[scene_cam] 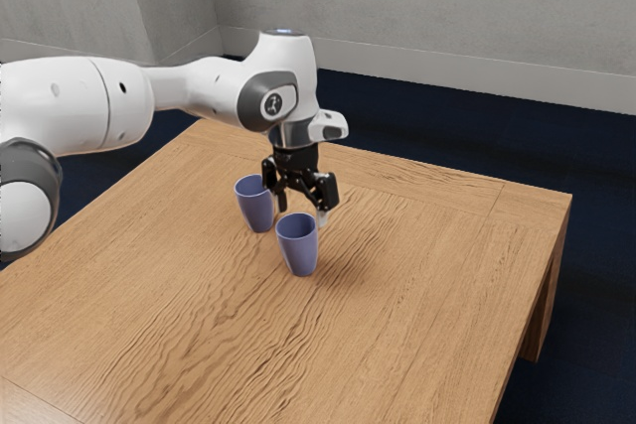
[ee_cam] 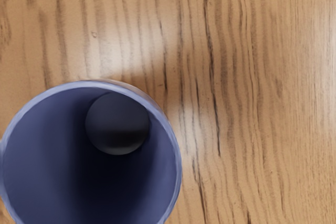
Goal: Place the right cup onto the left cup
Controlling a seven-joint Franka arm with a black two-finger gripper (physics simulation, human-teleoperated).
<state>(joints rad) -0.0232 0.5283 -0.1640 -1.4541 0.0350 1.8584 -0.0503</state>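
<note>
OK so the claw (scene_cam: 302, 213) is open in the exterior view, its two fingers standing well apart, and it's got nothing gripped. It's pointing down right by the right cup (scene_cam: 299, 251), pretty much at rim height. Can't tell if either finger is actually touching that cup, tbh.

The right cup is the one closer to the exterior camera, a blue-purple thing standing upright on the wooden table (scene_cam: 427, 295), mouth up. It's in from all the edges you can see, nearer the table's far edge than the near part, and well apart from the far corner at the exterior view's right. The wrist view looks straight down into a cup of the same color, with its round bottom showing inside and wood grain around it.

The left cup (scene_cam: 255, 208) is the same color and also upright, just beside the right one, toward the exterior view's left and a bit nearer the far edge. They're two separate cups on the wood, so no stacking. The white arm (scene_cam: 199, 88) comes in from the exterior view's left, over the table, with the hand hanging above the pair.
</note>
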